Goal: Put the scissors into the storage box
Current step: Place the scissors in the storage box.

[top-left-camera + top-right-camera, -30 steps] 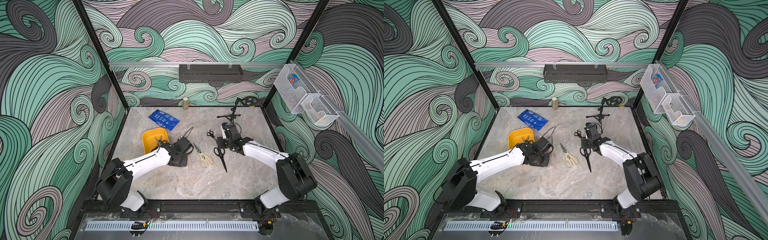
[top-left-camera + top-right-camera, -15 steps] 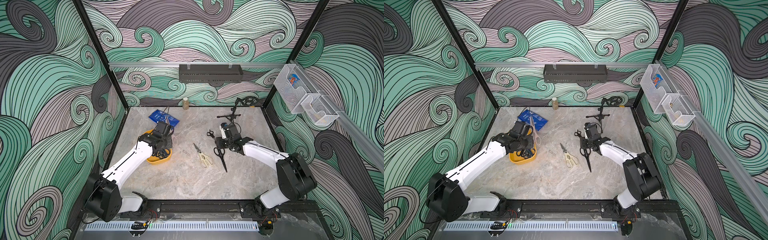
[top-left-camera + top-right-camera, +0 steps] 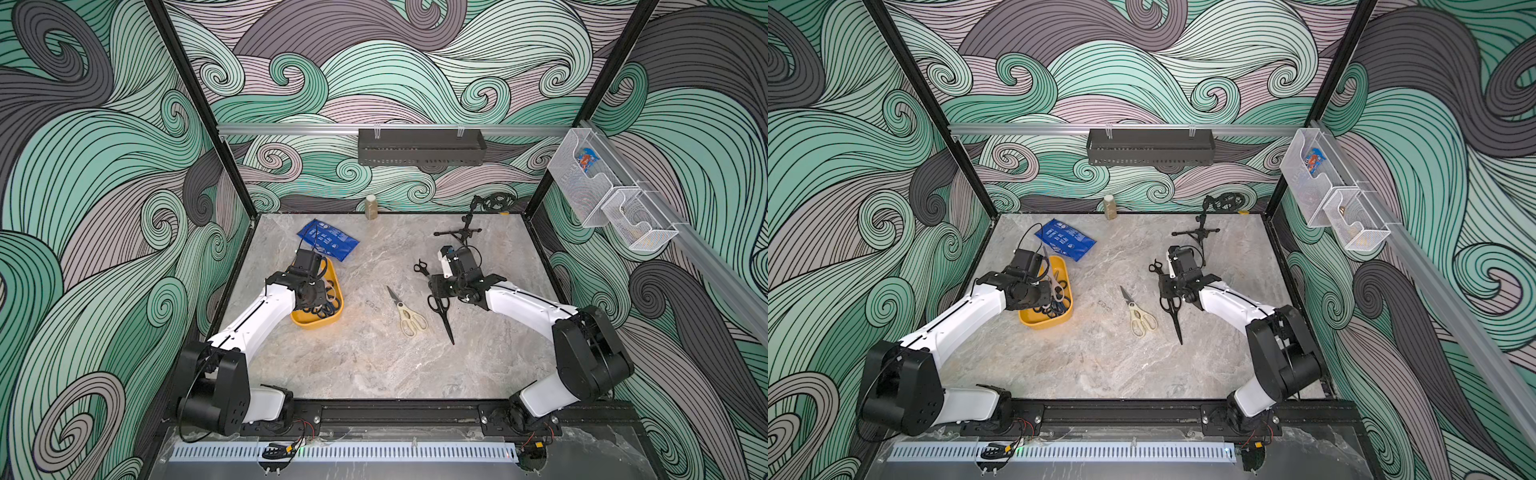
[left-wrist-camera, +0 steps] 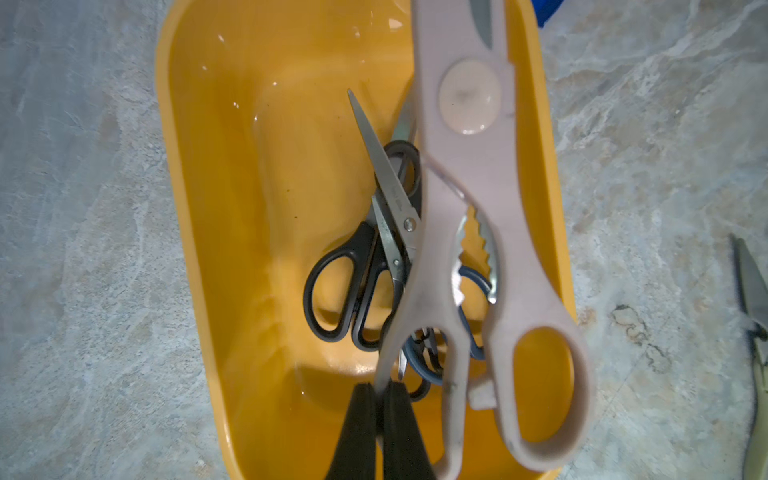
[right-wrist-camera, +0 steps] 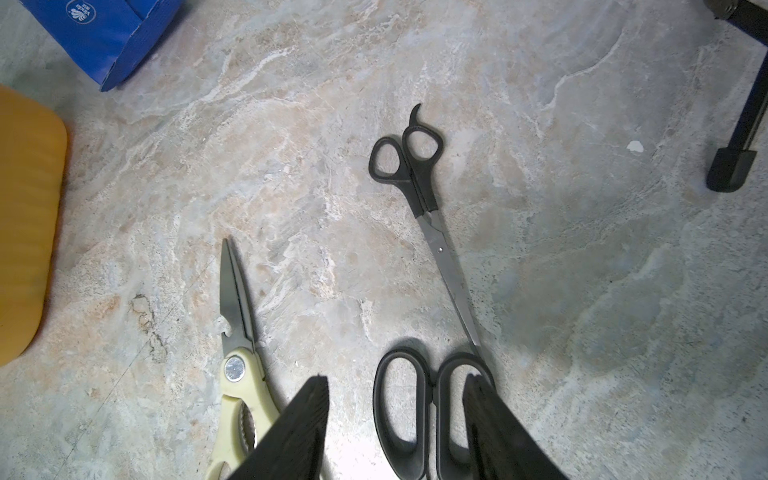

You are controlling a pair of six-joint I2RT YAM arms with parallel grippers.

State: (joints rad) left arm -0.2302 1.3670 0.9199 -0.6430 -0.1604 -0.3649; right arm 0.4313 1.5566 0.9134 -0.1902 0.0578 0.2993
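Observation:
The mustard-yellow storage box (image 3: 320, 323) (image 3: 1044, 323) stands at the table's left. In the left wrist view several black- and blue-handled scissors (image 4: 345, 291) lie in the box (image 4: 232, 208). My left gripper (image 4: 380, 399) (image 3: 1047, 291) is shut on one handle loop of the pale pink scissors (image 4: 469, 208), which hang over the box. My right gripper (image 5: 395, 386) (image 3: 440, 286) is open, low over the handles of the long black scissors (image 5: 436, 415) (image 3: 442, 311). Cream shears (image 5: 239, 374) (image 3: 409, 318) and small black scissors (image 5: 415, 166) (image 3: 422, 268) lie on the table beside them.
A blue pouch (image 3: 328, 239) lies just behind the box. A black mini tripod (image 3: 461, 232) stands behind my right gripper and a small bottle (image 3: 371, 206) at the back wall. A black wall tray (image 3: 419, 146) and white mesh baskets (image 3: 602, 187) hang on the walls.
My left arm has swung left and back from beside the cream shears, carrying the pink scissors over the box. The right arm has not moved.

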